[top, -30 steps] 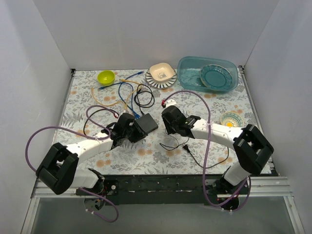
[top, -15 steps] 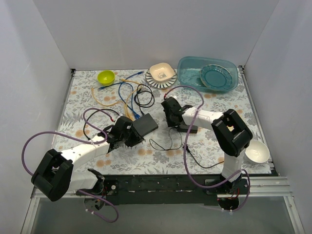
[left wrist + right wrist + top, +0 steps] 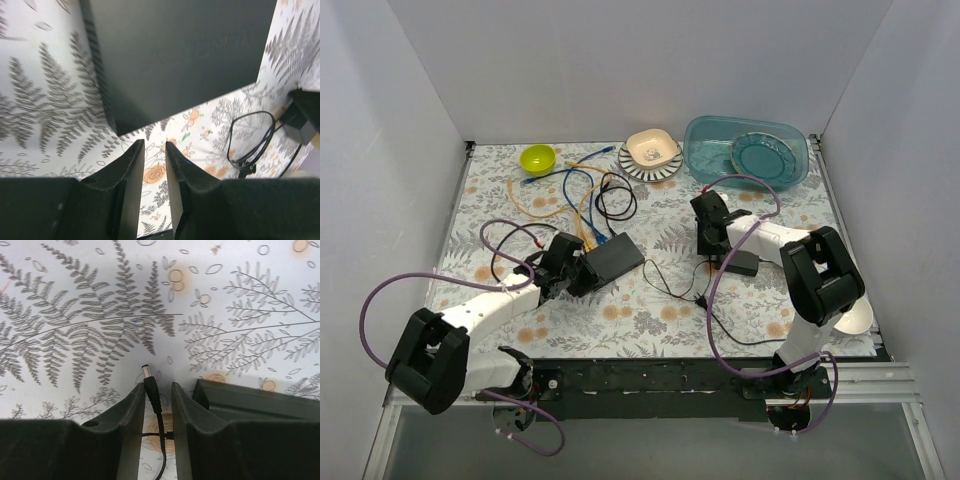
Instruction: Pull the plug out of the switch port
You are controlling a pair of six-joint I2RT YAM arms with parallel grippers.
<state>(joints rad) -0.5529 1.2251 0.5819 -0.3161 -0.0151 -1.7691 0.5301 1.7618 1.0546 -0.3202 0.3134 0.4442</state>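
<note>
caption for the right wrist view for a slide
Barrel plug loose between the open right gripper fingers, down at the fern-print tablecloth.

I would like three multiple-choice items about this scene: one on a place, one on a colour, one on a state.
1. Where does the switch lie?
A. inside the teal tub
B. on the floral cloth, by the left pincer
C. on the white bowl

2. What colour is the small bowl at the far left of the table?
A. yellow-green
B. red
C. black

3. What state is the plug in?
A. seated in the switch port
B. free of the switch, between the right pincer's fingers
C. lying in the tub

Answers: 1 B, the top view shows it flat on the cloth next to the left pincer. 2 A, it is bright yellow-green. 3 B, the right wrist view shows its bare tip between the fingers of the right pincer.
</note>
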